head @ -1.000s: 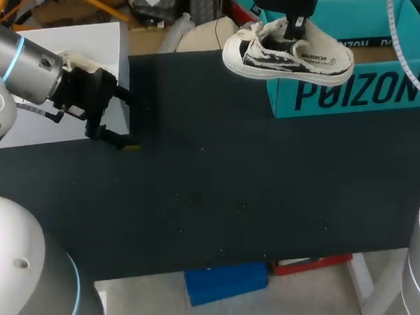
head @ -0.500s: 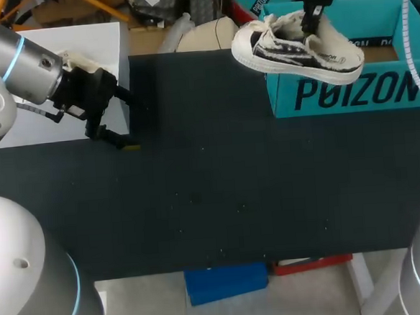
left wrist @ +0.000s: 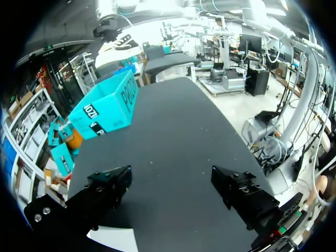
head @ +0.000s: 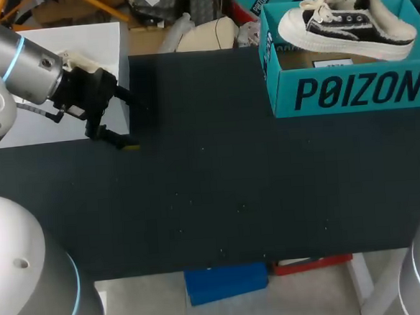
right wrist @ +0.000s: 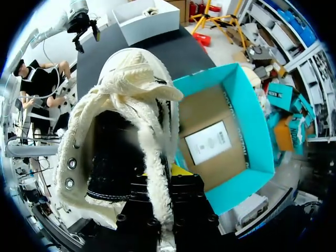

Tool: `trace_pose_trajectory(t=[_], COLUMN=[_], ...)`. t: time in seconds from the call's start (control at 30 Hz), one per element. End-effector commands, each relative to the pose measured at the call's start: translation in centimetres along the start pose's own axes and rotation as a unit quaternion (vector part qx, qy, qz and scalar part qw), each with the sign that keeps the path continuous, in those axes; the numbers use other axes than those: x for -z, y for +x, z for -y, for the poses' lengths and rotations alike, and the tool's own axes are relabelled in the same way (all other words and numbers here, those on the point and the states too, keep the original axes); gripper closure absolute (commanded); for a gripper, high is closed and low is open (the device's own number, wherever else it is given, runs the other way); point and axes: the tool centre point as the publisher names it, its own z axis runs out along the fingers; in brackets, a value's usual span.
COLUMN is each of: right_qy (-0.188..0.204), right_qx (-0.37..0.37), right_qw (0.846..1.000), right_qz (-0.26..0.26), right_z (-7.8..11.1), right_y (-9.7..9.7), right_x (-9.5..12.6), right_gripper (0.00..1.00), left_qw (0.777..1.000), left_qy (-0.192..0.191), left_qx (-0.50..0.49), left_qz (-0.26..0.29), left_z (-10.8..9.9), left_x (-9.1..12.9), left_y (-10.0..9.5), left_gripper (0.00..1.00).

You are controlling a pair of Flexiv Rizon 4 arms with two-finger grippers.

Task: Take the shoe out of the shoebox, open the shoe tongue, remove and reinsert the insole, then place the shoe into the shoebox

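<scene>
Shoe [head: 345, 24]: pinched at the collar between the jaws of the right gripper [right wrist: 163, 178], held in the air, sole down. Toe and white laces ahead of the jaws, heel nearest them. One lace draped over the gripper body.

Shoebox [head: 349, 90]: teal, open side up, below the right jaws and partly hidden under the shoe. Brown floor with a white label [right wrist: 207, 142] in sight beside the shoe. No contact visible between sole and box floor.

Change over the last second: shoe carried from above the far edge of the black mat [head: 213, 200], just beside the near corner of the shoebox, to a place over the box opening. Toe direction unchanged, grip point unchanged.

Left gripper [left wrist: 173, 194]: jaws spread wide, nothing between them. Bare mat under and ahead of the jaws; shoebox well ahead of them, off to one side at the mat's far end. Same place and same spread as one second ago.
</scene>
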Motion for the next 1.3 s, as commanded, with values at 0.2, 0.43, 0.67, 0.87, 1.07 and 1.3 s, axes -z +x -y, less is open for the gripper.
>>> trace_pose_trajectory(t=[0.2, 0.43, 0.67, 0.87, 1.07, 1.3], right_qy=[0.024, 0.001, -0.002, 0.022, 0.026, 0.025], right_qx=[-0.007, -0.001, 0.027, 0.040, 0.049, 0.072], right_qw=[0.999, 1.000, 1.000, 0.999, 0.998, 0.997], right_qz=[-0.028, -0.025, -0.013, 0.000, 0.019, 0.029], right_z=[0.8, 2.8, 4.6, 5.4, 5.1, 4.2], right_y=[-5.8, -9.4, -11.9, -13.1, -14.0, -15.1], right_x=[-0.1, -2.6, -4.4, -5.0, -4.2, -4.8], right_gripper=[1.00, 1.00, 1.00, 1.00, 1.00, 1.00], left_qw=[1.000, 1.000, 1.000, 1.000, 1.000, 1.000], left_qy=[-0.001, -0.001, -0.001, -0.001, -0.001, -0.001], left_qx=[0.000, 0.000, 0.000, 0.000, 0.000, 0.000], left_qz=[0.000, 0.000, 0.000, 0.000, 0.000, 0.000], left_z=[0.0, 0.0, 0.0, 0.0, 0.0, 0.0], left_x=[-0.1, -0.1, -0.1, -0.1, -0.1, -0.1], left_y=[0.0, 0.0, 0.0, 0.0, 0.0, 0.0], left_gripper=[0.00, 0.00, 0.00, 0.00, 0.00, 0.00])
